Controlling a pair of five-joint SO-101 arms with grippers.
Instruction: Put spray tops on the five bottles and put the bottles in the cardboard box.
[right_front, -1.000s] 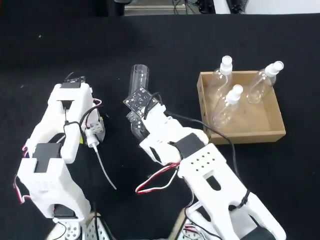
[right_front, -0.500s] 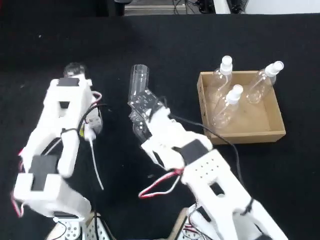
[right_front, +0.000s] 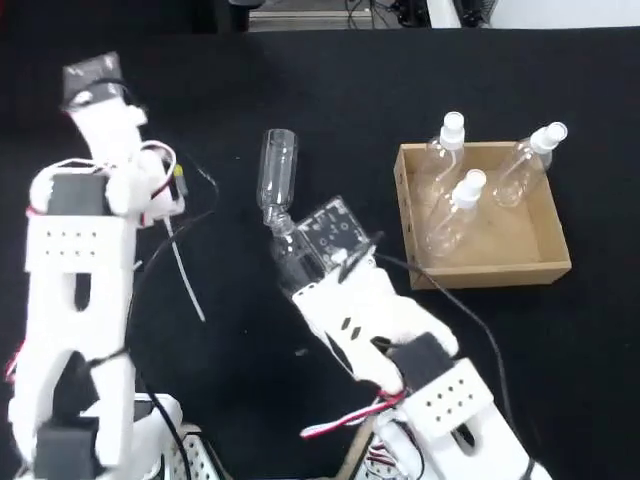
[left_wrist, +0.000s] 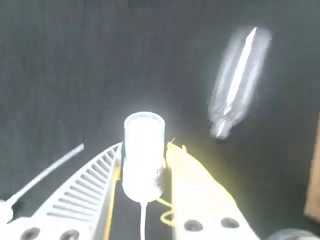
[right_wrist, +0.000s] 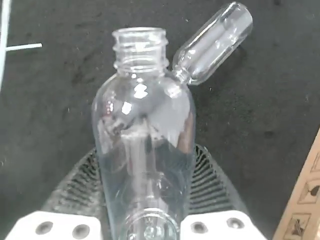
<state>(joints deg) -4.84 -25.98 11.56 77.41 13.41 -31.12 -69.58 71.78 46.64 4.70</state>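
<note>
My left gripper (right_front: 172, 196) is raised at the far left of the table, shut on a white spray top (right_front: 170, 190) whose thin dip tube (right_front: 188, 275) hangs below. In the left wrist view the spray top (left_wrist: 144, 155) sits between the fingers. At the table's middle, my right gripper (right_front: 290, 262) is shut on a clear, uncapped bottle (right_front: 288, 250); the bottle (right_wrist: 145, 145) shows its open neck. A second uncapped bottle (right_front: 277, 170) (right_wrist: 212, 45) lies on the cloth just beyond it. The cardboard box (right_front: 480, 272) at the right holds three capped bottles (right_front: 455, 215).
Black cloth covers the table. The box corner (right_wrist: 305, 200) stands close beside my right gripper. Red and black cables trail from the right arm near the front edge. Open cloth lies between the two arms and behind the box.
My left arm has lifted and swung toward the far left with the spray top. My right arm has turned its bottle slightly.
</note>
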